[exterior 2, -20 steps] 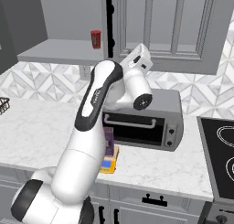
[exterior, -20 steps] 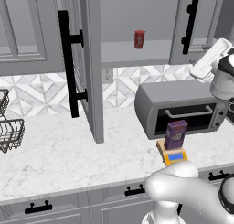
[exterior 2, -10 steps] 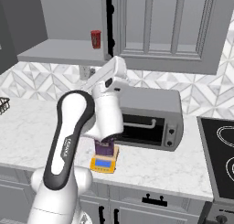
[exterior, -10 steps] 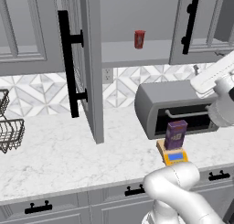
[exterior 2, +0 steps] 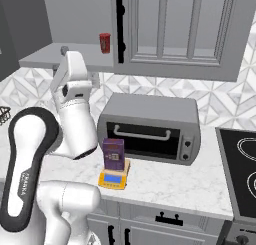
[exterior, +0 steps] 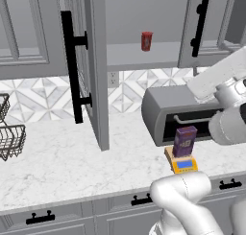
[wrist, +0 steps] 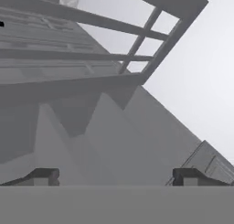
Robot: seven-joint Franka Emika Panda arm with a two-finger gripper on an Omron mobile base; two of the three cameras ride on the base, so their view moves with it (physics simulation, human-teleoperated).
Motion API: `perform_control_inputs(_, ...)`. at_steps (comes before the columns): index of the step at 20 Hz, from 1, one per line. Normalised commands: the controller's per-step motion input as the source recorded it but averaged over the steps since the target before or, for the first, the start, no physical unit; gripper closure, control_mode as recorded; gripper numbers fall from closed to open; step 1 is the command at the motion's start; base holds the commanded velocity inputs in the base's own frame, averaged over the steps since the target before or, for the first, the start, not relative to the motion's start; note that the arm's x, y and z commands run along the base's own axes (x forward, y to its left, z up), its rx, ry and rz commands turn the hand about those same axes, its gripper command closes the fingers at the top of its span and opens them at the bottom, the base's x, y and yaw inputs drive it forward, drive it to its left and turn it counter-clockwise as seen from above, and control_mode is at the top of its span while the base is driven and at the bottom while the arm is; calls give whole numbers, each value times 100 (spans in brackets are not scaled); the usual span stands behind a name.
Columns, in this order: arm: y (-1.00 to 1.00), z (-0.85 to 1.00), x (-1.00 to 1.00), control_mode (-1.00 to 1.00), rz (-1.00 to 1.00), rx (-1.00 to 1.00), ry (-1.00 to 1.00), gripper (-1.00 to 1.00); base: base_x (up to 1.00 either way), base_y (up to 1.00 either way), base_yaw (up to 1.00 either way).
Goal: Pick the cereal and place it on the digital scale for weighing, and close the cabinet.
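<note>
You see the cereal box [exterior: 185, 141] upright on the digital scale [exterior: 182, 163] near the surface's front edge, before the toaster oven [exterior 2: 150, 126]. Your pincer [wrist: 116, 176] is released, grasping nothing. The cabinet [exterior: 91, 66] door stands ajar.

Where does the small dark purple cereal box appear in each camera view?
Left base view: the small dark purple cereal box stands at lower right, on the flat yellow-orange digital scale.
Right base view: lower centre-left, upright on that scale.
Hand view: not in it; grey cabinet surfaces instead.
Shared landmark: the large grey toaster oven directly behind the box in both base views.
</note>
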Motion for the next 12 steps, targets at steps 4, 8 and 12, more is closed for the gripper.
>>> perform_control_inputs(4,100,4,-79,-100,0,-13,-20,-100,0,0,0)
perform_control_inputs(8,100,-16,-66,-100,0,4,-21,-100,0,0,0)
perform_control_inputs(12,95,-78,0,-100,0,18,0,-100,0,0,0)
